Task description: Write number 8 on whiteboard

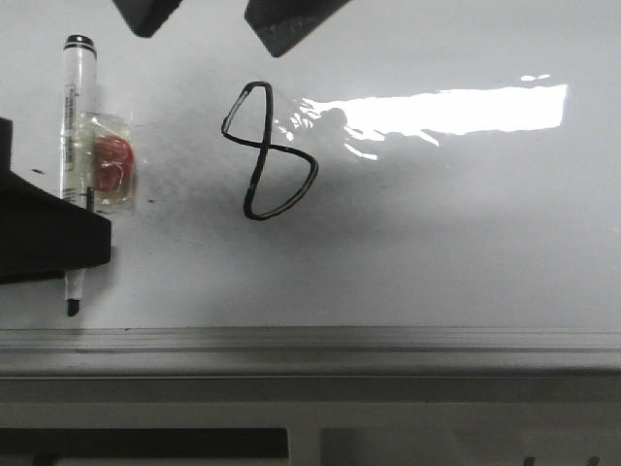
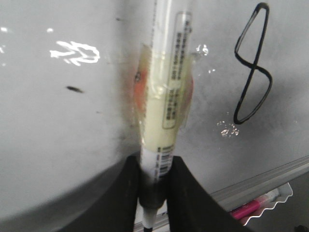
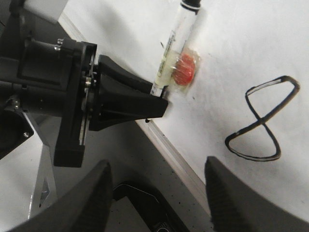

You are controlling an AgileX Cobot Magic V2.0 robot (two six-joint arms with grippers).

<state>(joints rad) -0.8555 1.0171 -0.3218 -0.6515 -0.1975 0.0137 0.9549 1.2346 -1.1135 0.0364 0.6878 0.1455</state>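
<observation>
The number 8 (image 1: 267,150) is drawn in black line on the whiteboard (image 1: 437,243), left of the bright glare. It also shows in the left wrist view (image 2: 253,72) and the right wrist view (image 3: 263,125). My left gripper (image 1: 82,243) is shut on a white-bodied marker (image 1: 76,116) at the board's left side, well left of the 8. The marker's tip (image 1: 71,306) points toward the front ledge. The jaws pinch the marker near its tip end (image 2: 155,176). My right gripper (image 1: 218,15) is open and empty, its fingers above the board's far part.
A clear plastic wrap with a red lump (image 1: 114,165) is fixed to the marker's body. A grey metal ledge (image 1: 310,340) runs along the board's front edge. A pink object (image 2: 251,208) lies beyond the ledge. Small black ink specks (image 2: 74,89) dot the board.
</observation>
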